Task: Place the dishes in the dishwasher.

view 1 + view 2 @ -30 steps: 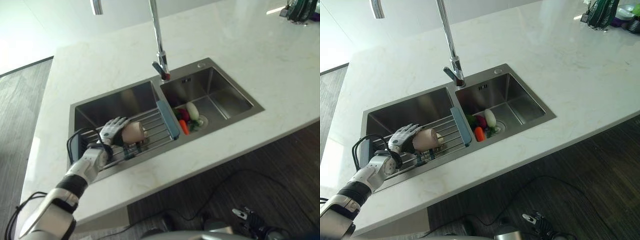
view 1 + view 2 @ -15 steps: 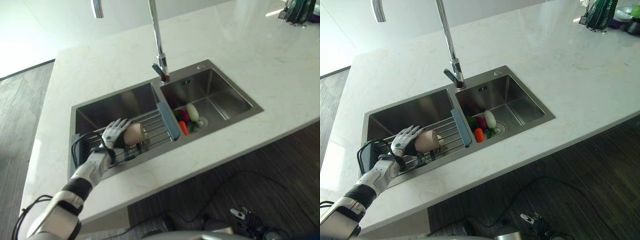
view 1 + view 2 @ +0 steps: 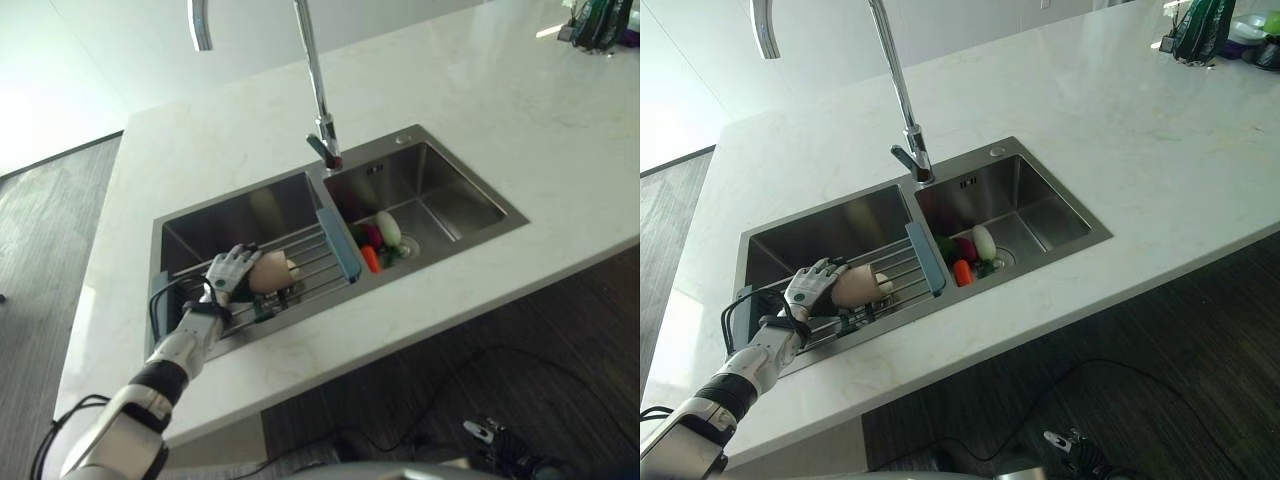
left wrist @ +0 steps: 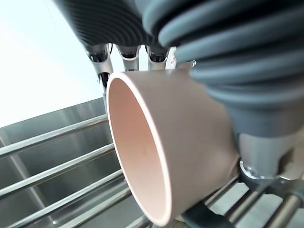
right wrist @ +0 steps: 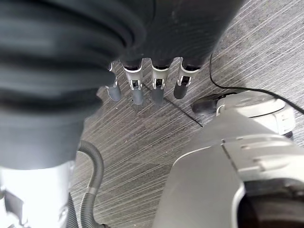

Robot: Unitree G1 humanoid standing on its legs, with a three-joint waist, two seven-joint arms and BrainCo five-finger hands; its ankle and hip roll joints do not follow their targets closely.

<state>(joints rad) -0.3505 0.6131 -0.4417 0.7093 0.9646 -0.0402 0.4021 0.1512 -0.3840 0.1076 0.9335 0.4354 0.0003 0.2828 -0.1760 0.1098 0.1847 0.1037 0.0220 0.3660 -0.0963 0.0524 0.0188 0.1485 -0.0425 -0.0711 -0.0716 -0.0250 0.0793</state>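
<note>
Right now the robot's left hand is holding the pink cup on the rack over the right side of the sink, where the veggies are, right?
Not quite. The left hand does hold the pink cup on the rack, but the rack lies over the left basin. The vegetables are in the right basin. The right eye view shows this.

Fingertips of left robot hand (image 4: 187, 52) visible at upper edge of pink cup (image 4: 175, 156).
</note>
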